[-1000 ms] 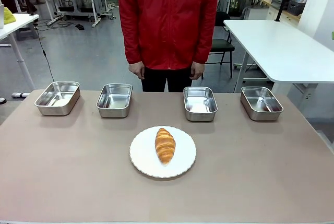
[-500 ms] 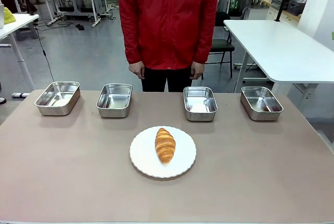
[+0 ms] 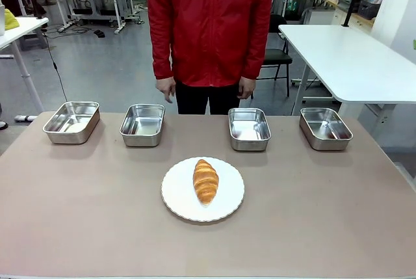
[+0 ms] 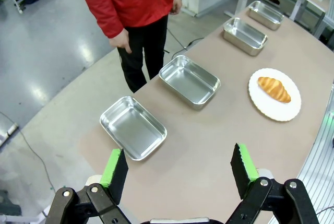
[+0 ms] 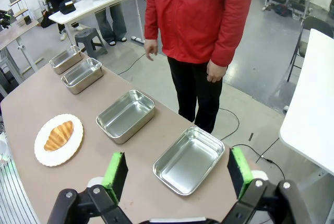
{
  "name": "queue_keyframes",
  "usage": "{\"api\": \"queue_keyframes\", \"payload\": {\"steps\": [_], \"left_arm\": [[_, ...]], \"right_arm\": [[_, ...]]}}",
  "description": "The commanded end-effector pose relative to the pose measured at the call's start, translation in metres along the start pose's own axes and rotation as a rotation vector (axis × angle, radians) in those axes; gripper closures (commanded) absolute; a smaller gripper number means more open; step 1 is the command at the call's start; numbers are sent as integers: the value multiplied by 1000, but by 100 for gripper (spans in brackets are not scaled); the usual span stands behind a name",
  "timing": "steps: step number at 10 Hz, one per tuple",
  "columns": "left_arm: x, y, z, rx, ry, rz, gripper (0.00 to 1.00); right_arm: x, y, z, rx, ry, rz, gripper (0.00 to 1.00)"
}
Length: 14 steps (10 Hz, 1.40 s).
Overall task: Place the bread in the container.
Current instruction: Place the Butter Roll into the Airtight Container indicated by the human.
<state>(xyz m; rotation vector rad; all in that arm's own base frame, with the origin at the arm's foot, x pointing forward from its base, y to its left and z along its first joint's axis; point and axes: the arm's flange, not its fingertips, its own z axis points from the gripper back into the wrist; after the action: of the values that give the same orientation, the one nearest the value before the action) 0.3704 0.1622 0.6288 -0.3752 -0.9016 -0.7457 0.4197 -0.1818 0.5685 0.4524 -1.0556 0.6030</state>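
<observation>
The bread, a golden-brown croissant (image 3: 205,181), lies on a white round plate (image 3: 175,201) at the table's middle. Beyond it stands a row of steel pans: far left (image 3: 71,121), left of centre (image 3: 143,124), right of centre (image 3: 249,128) and far right (image 3: 325,127); all look bare inside. My left gripper (image 4: 178,165) hangs open high up, short of the two left pans (image 4: 133,127) (image 4: 189,81) and pointing toward them, the croissant (image 4: 274,89) off to its right. My right gripper (image 5: 177,173) is open, high up and short of the far-right pan (image 5: 189,160), with the croissant (image 5: 58,135) far to its left.
A person in a red jacket (image 3: 211,25) stands at the far edge, both hands hanging at the sides, clear of the table. A white table (image 3: 351,58) stands behind on the right. Brown tabletop lies bare around the plate.
The person's hand on the picture's left has shifted slightly outward. The croissant, plate and pans have not moved.
</observation>
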Motion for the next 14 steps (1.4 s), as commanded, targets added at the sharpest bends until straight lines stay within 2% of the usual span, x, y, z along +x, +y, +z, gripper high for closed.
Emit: {"api": "queue_keyframes", "payload": {"steps": [1, 14], "left_arm": [[-1, -1, 1, -7, -8, -16, 0], [-1, -1, 1, -7, -8, -16, 0]], "right_arm": [[1, 1, 0, 1, -3, 3, 0], [1, 1, 0, 1, -3, 3, 0]]}}
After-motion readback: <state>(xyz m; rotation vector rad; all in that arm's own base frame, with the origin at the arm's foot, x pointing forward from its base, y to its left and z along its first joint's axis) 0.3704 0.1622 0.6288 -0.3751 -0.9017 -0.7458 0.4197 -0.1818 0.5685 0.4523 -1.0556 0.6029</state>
